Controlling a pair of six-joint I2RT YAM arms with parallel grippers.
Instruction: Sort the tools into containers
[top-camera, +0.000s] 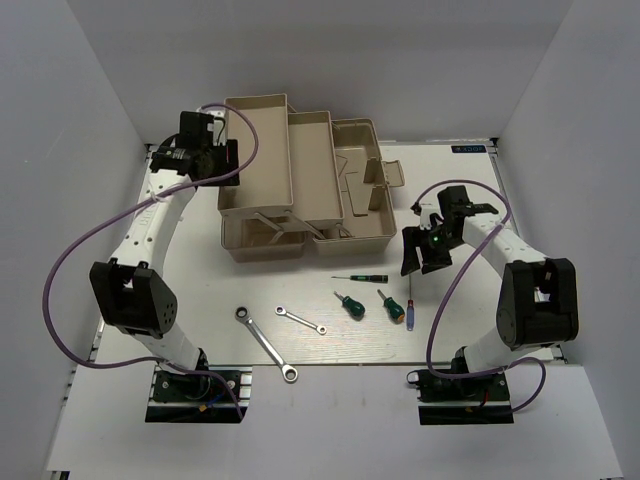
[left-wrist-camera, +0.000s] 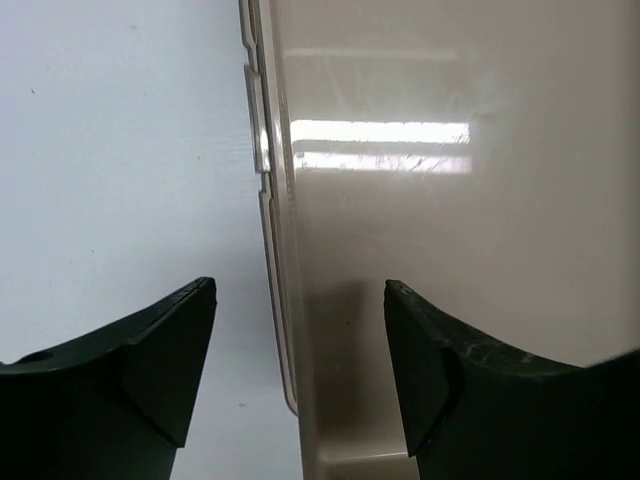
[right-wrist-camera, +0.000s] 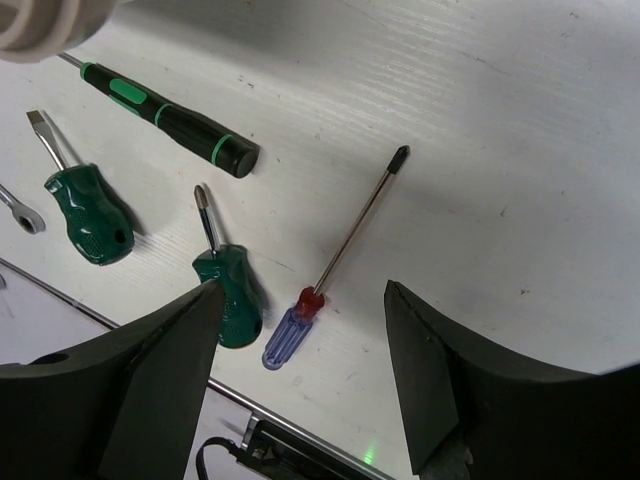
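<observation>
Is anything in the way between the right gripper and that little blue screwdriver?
Nothing visible does. The right gripper hangs open right over the blue-handled screwdriver, which lies flat on the table. The nearest thing is a green-handled screwdriver lying close beside its handle, off to one side rather than in between.

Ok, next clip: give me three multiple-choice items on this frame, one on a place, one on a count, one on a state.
1. On the table, where does the blue-handled screwdriver lie relative to the green-handled screwdrivers?
A. Left of them
B. Across them
C. Right of them

2. How many wrenches lie on the table?
A. One
B. Two
C. Four

3. What state is the right tool in?
A. Open, holding nothing
B. Shut on a wrench
C. Shut on a screwdriver

Answers:
1 C, the top view shows it at the right end of the row.
2 B, a long one and a short one lie there.
3 A, its fingers stand apart above the table with nothing between them.
</observation>
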